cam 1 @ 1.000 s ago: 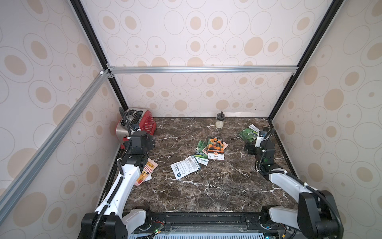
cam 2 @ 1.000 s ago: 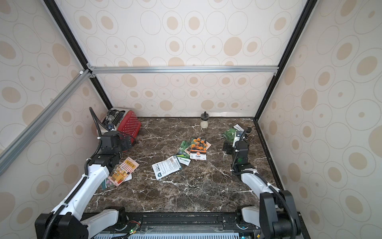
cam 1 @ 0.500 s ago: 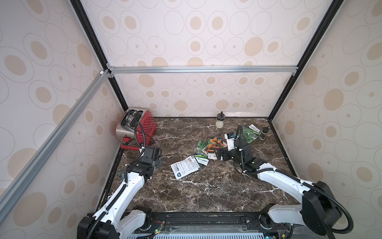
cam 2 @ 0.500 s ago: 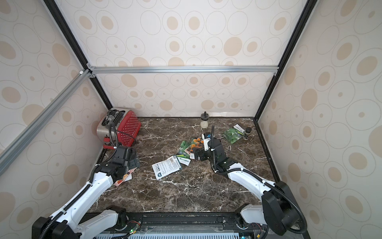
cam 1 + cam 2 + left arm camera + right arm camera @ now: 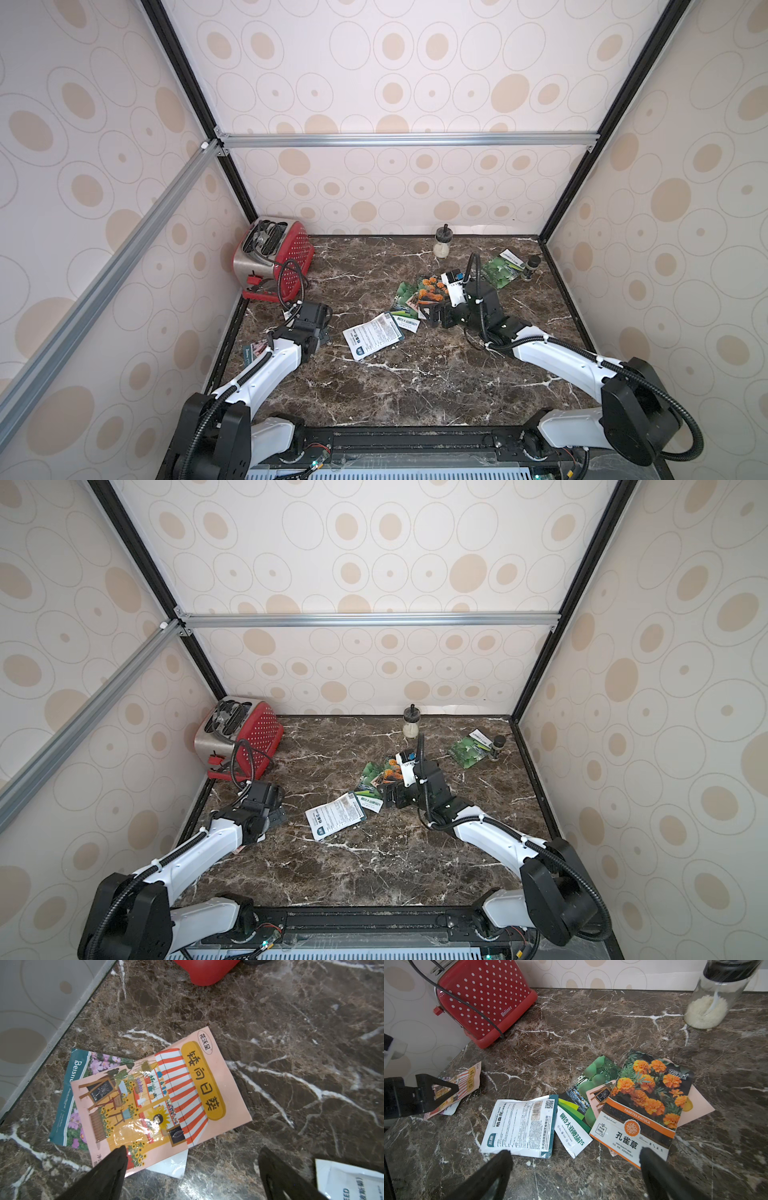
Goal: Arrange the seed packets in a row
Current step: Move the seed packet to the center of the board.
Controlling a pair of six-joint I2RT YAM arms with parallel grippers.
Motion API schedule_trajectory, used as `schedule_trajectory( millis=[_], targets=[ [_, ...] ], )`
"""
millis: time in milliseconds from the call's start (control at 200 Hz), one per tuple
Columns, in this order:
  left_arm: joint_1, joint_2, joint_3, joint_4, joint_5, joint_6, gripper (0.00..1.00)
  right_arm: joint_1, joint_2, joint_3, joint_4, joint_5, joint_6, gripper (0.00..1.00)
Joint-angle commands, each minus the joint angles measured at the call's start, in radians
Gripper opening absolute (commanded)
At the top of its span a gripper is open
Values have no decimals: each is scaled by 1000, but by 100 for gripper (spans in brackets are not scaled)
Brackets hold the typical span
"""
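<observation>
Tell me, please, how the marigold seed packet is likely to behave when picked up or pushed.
Probably floppy and light: the marigold seed packet is thin and flat. Its smooth face likely slips on the marble tabletop. Pushing may drag the pink packet beneath.

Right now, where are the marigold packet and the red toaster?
marigold packet (image 5: 641,1095): right wrist view, on its orange flowers.
red toaster (image 5: 293,253): a top view, on its dotted side.

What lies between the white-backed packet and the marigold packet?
The green gourd packet, partly under the marigold packet and beside the white-backed packet; seen in the right wrist view.
</observation>
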Motion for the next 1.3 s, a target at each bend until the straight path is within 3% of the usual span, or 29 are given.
schedule_trajectory(
  millis=[0, 300, 751, 886, 1092, 1297],
  targets=[
    [5, 37, -1, 86, -21, -16, 99, 4, -35, -24, 4, -19, 14, 99],
    [18, 166, -16, 221, 63, 13, 97, 4, -82, -56, 9, -11, 38, 99],
    [17, 384, 43, 399, 385, 90, 90, 5, -185, -82, -47, 31, 42, 99],
    [-25, 438, 92, 411, 415, 98, 89, 5, -212, -84, -56, 45, 47, 99],
    [-168, 593, 275, 421, 449, 92, 89, 2, -304, -69, -131, 159, 40, 99],
    [-317, 827, 643, 357, 515, 120, 88, -18, -432, -28, -233, 239, 24, 99]
  ],
)
